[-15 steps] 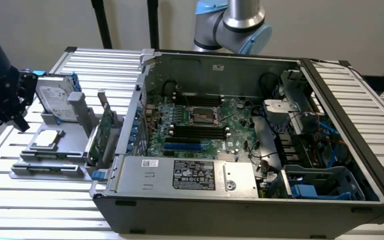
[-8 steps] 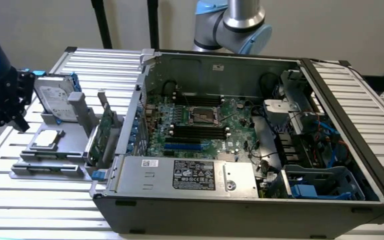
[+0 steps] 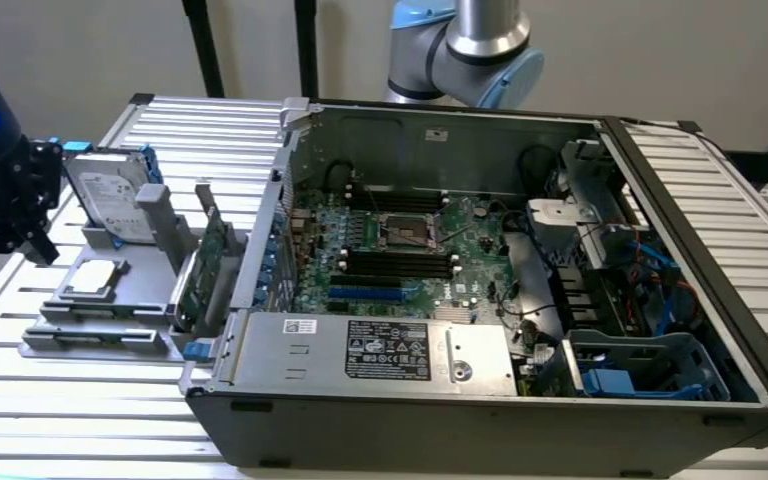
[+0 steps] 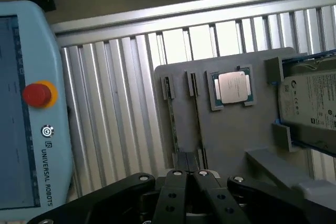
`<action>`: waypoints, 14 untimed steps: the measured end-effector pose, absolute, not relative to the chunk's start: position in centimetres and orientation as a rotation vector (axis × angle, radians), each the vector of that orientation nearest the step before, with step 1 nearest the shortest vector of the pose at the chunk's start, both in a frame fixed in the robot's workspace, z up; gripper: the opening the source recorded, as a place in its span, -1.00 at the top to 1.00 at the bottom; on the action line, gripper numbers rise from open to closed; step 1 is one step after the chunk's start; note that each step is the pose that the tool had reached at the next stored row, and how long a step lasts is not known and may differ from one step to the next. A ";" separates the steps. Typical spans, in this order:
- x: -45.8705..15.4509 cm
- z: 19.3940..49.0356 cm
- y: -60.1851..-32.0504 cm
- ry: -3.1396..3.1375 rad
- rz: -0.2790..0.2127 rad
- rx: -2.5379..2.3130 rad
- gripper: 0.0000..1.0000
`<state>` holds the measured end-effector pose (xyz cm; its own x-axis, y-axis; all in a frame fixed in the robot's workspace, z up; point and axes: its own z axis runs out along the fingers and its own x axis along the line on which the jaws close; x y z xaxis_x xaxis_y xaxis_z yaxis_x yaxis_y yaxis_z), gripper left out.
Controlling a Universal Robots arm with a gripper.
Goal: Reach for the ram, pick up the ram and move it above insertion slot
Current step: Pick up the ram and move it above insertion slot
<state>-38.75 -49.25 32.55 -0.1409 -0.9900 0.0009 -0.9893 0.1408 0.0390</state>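
my black pincer, fingers pressed together, hovers near the thin green ram stick in the flat grey plastic holder.

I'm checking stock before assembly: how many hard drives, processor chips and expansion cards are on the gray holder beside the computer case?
Hard drive: 1
Processor chip: 1
Expansion card: 1
Total: 3
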 end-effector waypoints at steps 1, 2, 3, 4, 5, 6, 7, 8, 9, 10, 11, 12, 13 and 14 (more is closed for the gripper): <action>-38.8 32.5 -49.2 -2.334 -0.045 2.063 0.79; -38.8 32.5 -49.2 -2.319 -0.045 2.080 0.79; -38.8 32.5 -49.2 -2.312 -0.045 2.087 0.79; -38.8 32.5 -49.2 -2.309 -0.045 2.090 0.79; -38.8 32.5 -49.2 -2.307 -0.045 2.092 0.79; -38.8 32.5 -49.2 -2.307 -0.045 2.093 0.79; -38.8 32.5 -49.2 -2.307 -0.045 2.093 0.79; -38.8 32.5 -49.2 -2.307 -0.045 2.093 0.65; -38.8 32.5 -49.2 -2.307 -0.045 2.093 0.65; -38.8 32.5 -49.2 -2.307 -0.045 2.093 0.52; -38.8 32.5 -49.2 -2.307 -0.045 2.093 0.52; -38.8 32.5 -49.2 -2.307 -0.045 2.093 0.40; -38.7 32.5 -49.2 -2.307 -0.045 2.093 0.40; -38.7 32.4 -49.2 -2.307 -0.044 2.093 0.27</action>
<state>-38.75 -49.25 32.39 -0.0971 -0.9953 0.0001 -0.9945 0.0971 0.0385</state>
